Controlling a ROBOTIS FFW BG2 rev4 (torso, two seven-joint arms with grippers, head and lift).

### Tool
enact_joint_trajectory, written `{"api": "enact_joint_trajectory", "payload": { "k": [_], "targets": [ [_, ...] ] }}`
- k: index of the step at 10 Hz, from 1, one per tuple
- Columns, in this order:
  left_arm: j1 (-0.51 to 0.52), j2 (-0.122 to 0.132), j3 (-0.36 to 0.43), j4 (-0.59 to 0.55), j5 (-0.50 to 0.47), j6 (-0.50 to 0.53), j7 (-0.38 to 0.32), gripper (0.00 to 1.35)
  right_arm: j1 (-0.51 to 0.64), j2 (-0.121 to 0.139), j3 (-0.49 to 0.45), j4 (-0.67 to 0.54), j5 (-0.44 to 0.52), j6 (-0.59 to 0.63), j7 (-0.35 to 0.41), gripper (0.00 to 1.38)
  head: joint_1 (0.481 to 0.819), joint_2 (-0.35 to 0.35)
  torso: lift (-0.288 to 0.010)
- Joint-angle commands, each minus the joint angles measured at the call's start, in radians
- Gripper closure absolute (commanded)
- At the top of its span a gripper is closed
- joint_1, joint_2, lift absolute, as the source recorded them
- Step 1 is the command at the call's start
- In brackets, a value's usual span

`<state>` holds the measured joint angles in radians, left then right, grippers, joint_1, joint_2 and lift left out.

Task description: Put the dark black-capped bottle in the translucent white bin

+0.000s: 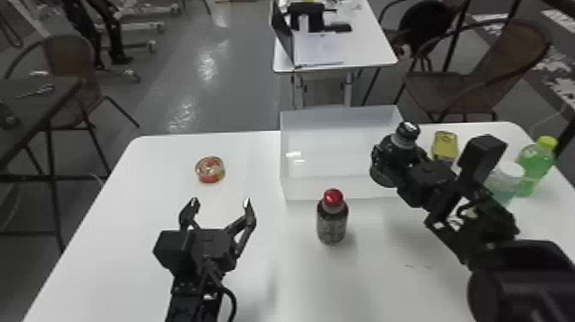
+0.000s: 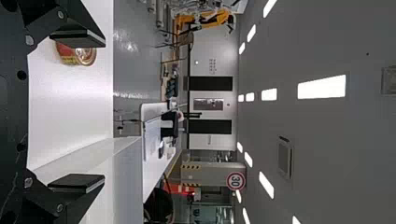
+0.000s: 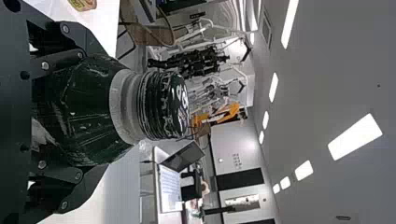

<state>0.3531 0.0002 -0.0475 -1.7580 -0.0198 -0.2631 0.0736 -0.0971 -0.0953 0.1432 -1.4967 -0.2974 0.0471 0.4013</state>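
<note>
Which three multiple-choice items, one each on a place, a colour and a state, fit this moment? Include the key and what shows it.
1. Where is the red-capped bottle?
A. On the table, on the near side of the bin
B. Inside the bin
C. On the floor

2. What colour is the green bottle's cap?
A. Black
B. Red
C. Yellow-green

3. How is the black-capped bottle?
A. Lying in the bin
B. Held by the right gripper
C. Standing on the table

Key:
1 A: it stands before the bin's near wall.
2 C: the head view shows that colour.
3 B: the fingers clasp it from both sides.
</note>
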Motion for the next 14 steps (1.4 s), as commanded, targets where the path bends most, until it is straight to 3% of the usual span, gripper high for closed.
{"api": "enact_joint_trajectory", "payload": {
  "k": [1,5,7,11,12,13,14],
  "targets": [
    [0.0,0.0,-0.002,0.0,0.0,0.004,0.0,0.26,-0.085,0.008,0.001,0.104,0.001,-0.038,0.03,0.74,0.695,0.12,-0.094],
    [-0.002,0.003,-0.002,0.0,0.009,0.01,0.0,0.26,-0.277,0.008,-0.001,0.444,0.006,-0.164,0.188,0.71,0.695,0.12,-0.094],
    [0.003,0.006,0.0,0.0,0.017,0.013,0.0,0.26,-0.355,0.006,-0.001,0.615,-0.005,-0.236,0.214,0.7,0.695,0.112,-0.094],
    [0.001,-0.003,0.005,0.006,0.02,0.019,-0.009,0.26,-0.434,-0.014,-0.004,0.773,-0.026,-0.294,0.248,0.62,0.695,0.088,-0.094],
    [0.003,-0.003,0.008,0.006,0.02,0.019,-0.011,0.26,-0.435,-0.015,-0.004,0.782,-0.028,-0.303,0.246,0.46,0.695,0.08,-0.094],
    [0.003,-0.003,0.009,0.006,0.018,0.021,-0.017,0.26,-0.435,-0.015,-0.002,0.788,-0.035,-0.311,0.246,0.13,0.695,0.077,-0.094],
    [0.001,-0.003,0.012,0.006,0.015,0.022,-0.021,0.26,-0.435,-0.011,-0.002,0.791,-0.039,-0.312,0.246,0.0,0.695,0.074,-0.094]
  ]
}}
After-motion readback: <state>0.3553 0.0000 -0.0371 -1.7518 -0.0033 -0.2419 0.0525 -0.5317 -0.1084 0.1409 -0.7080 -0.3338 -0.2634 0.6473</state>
